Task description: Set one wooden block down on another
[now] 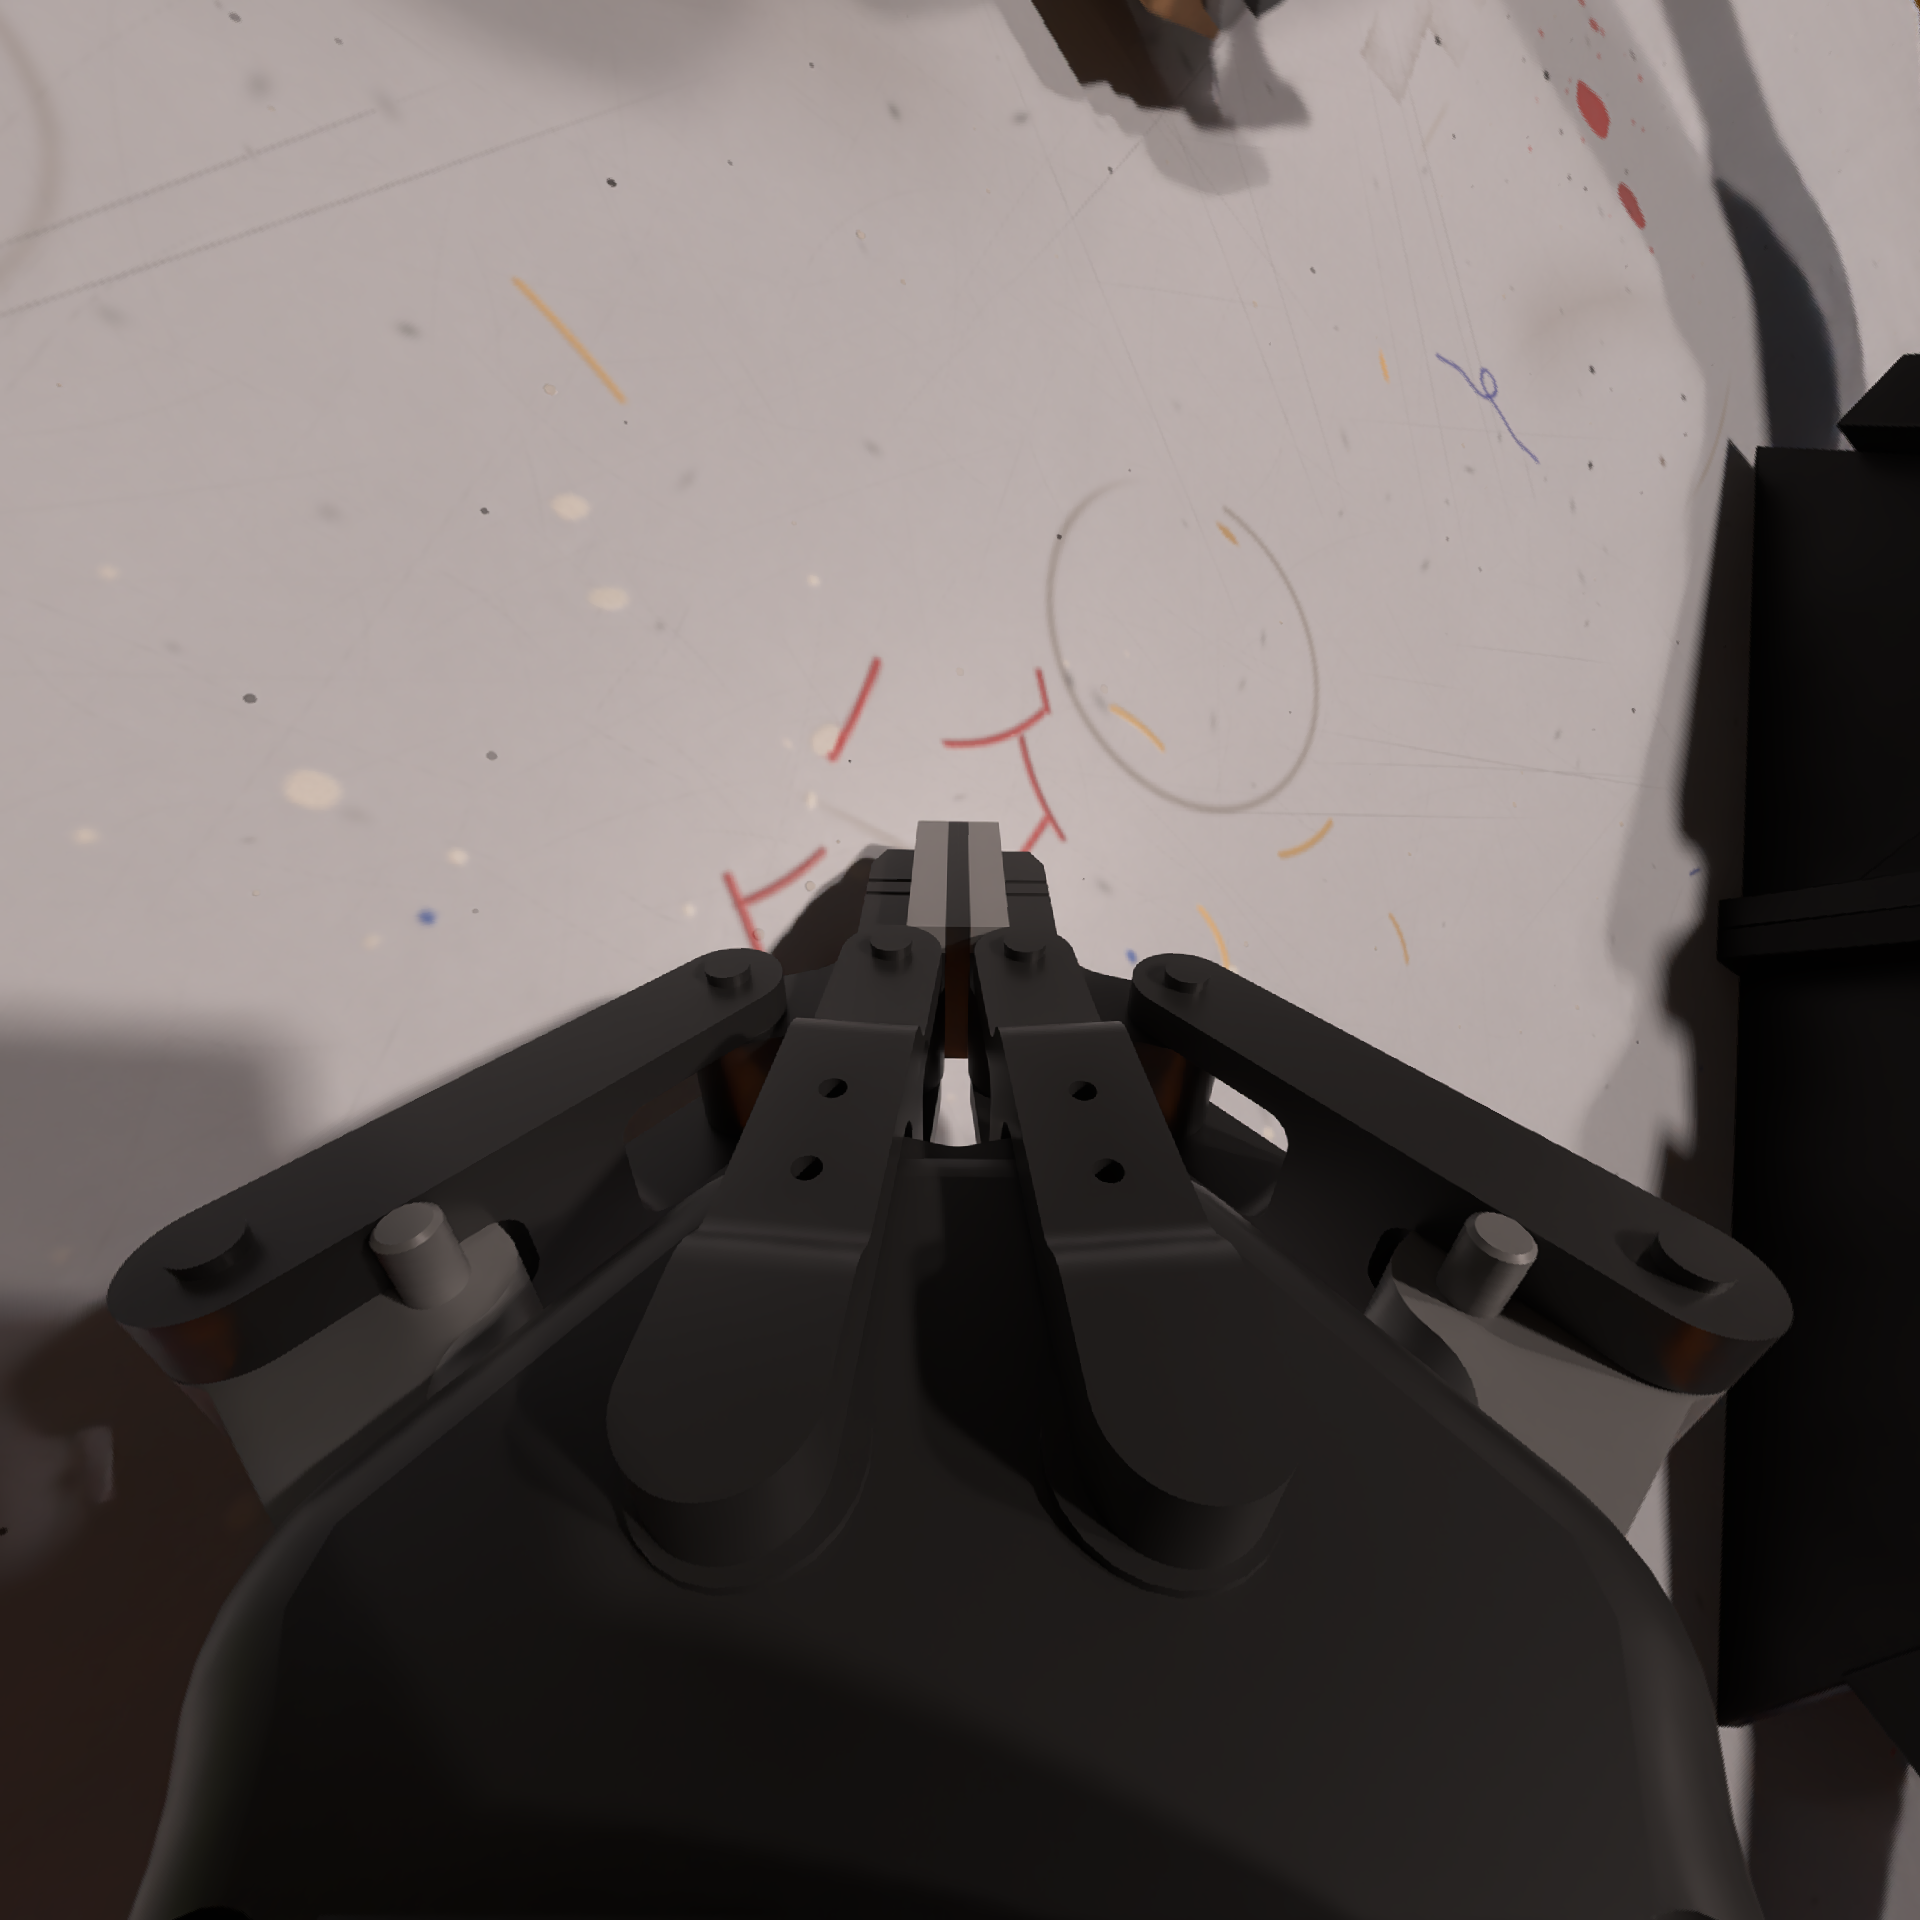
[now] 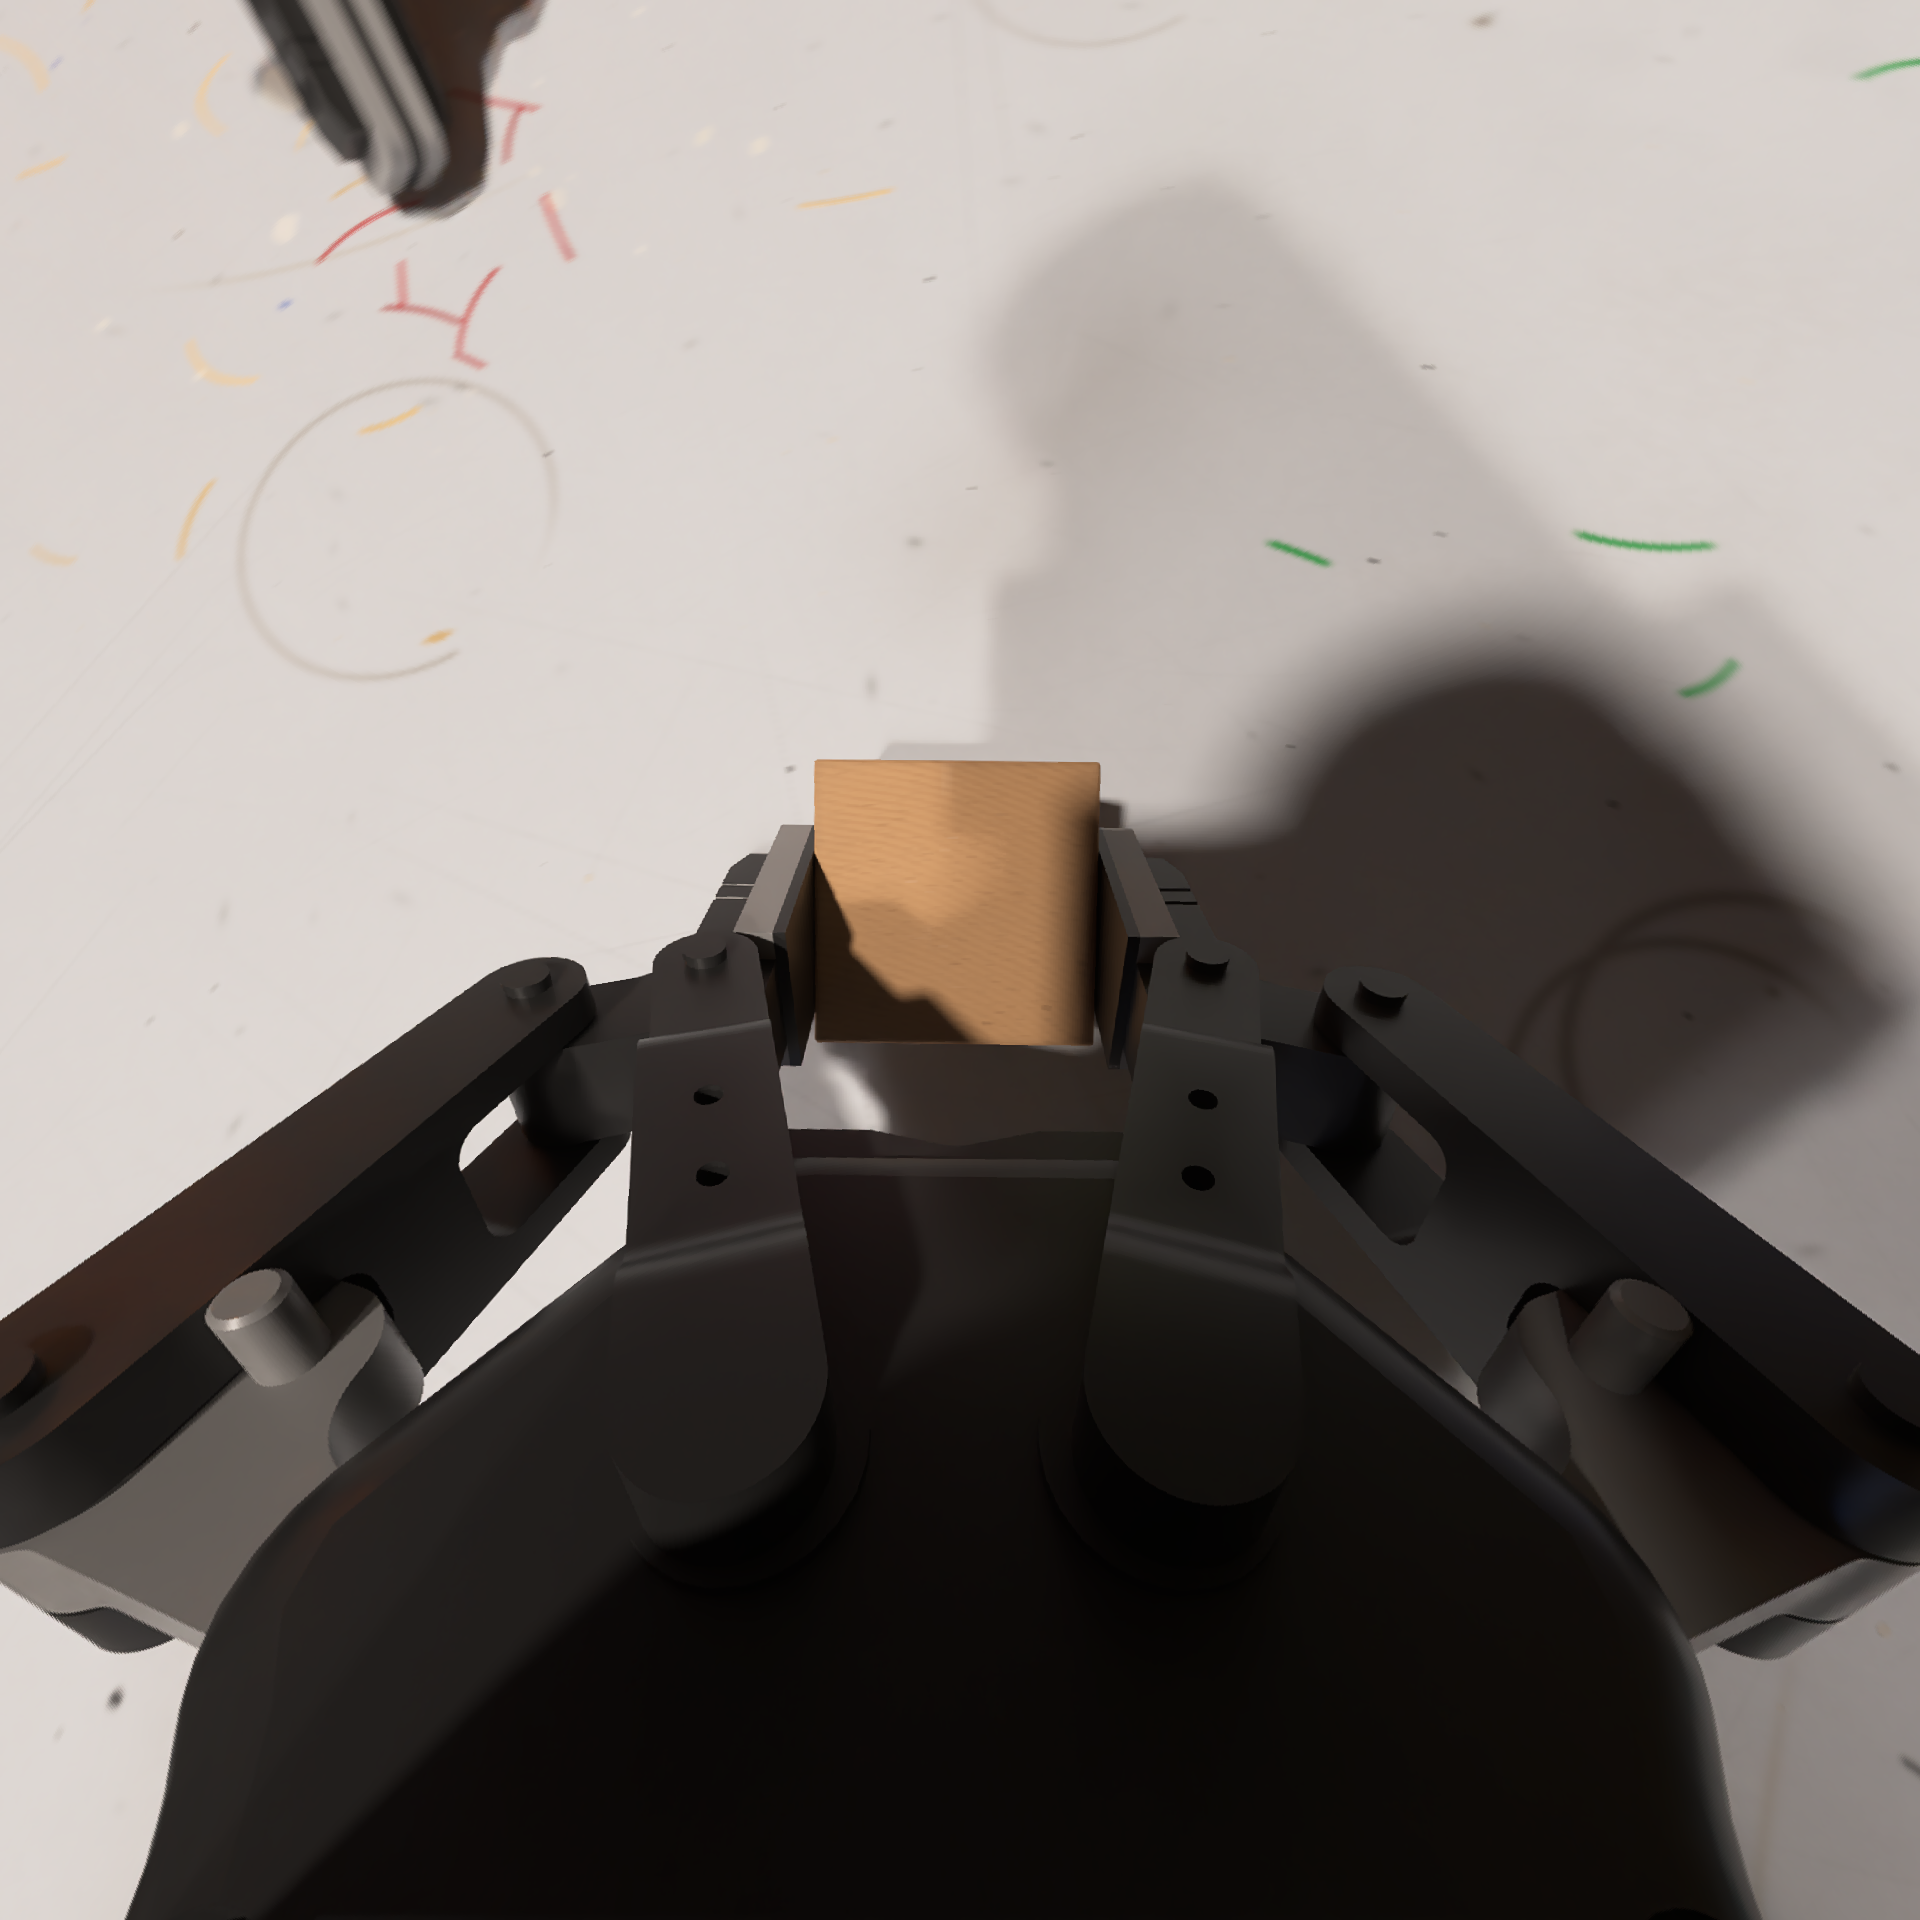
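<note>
The right gripper (image 2: 956,925) has its jaws clamped on a light wooden block (image 2: 956,902), one pad flat against each side face; the block sits squarely between the jaws with its top face toward the camera, partly crossed by a shadow. Past the jaws lies the white bench (image 2: 727,582), marked with red, orange and green strokes and a thin pencilled circle (image 2: 400,530) up and to the left of them. The left gripper (image 1: 958,878) has its jaws pressed together with nothing between them, the pale pads meeting edge to edge. Ahead of these jaws and slightly right is the same circle. Far ahead, at the top edge of the left wrist view, the other gripper and its block appear only in part. A black structure (image 1: 1829,1039) stands to the right.
</note>
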Motion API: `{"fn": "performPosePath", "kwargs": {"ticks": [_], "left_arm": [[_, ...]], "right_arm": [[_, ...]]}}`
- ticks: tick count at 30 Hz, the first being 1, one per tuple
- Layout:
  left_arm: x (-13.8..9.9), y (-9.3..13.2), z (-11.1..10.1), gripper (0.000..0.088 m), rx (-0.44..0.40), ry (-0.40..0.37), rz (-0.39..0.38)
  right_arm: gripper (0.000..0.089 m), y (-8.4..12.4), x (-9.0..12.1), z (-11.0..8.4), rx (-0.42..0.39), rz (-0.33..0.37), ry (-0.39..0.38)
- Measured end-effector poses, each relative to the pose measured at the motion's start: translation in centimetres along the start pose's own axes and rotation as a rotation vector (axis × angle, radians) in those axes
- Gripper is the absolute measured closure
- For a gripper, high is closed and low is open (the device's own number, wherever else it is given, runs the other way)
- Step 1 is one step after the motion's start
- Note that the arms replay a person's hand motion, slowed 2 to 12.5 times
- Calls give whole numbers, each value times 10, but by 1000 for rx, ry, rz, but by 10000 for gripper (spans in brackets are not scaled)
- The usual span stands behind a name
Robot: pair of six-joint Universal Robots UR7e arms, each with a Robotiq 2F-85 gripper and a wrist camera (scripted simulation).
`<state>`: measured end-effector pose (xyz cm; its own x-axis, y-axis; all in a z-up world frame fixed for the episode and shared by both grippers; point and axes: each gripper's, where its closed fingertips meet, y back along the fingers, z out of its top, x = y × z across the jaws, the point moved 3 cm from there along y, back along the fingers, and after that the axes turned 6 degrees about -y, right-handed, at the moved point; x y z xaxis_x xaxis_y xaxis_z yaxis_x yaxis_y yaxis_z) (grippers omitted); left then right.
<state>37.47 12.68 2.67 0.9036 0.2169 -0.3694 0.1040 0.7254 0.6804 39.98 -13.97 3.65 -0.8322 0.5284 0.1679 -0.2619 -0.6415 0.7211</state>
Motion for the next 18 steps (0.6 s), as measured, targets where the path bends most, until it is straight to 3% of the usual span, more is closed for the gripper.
{"fn": "performPosePath", "kwargs": {"ticks": [4, 9, 13, 18], "left_arm": [[0, 0, 0, 882, 0, -1, 1], [0, 0, 0, 882, 0, 0, -2], [0, 0, 0, 882, 1, 3, -7], [0, 0, 0, 882, 2, 6, -12]], "right_arm": [[460, 1, 16, -2, 62, 57, 75], [460, 4, 16, -6, 119, 21, 110], [460, 8, 5, -6, 117, -43, 74], [460, 14, -20, -7, 50, -152, -37]]}}
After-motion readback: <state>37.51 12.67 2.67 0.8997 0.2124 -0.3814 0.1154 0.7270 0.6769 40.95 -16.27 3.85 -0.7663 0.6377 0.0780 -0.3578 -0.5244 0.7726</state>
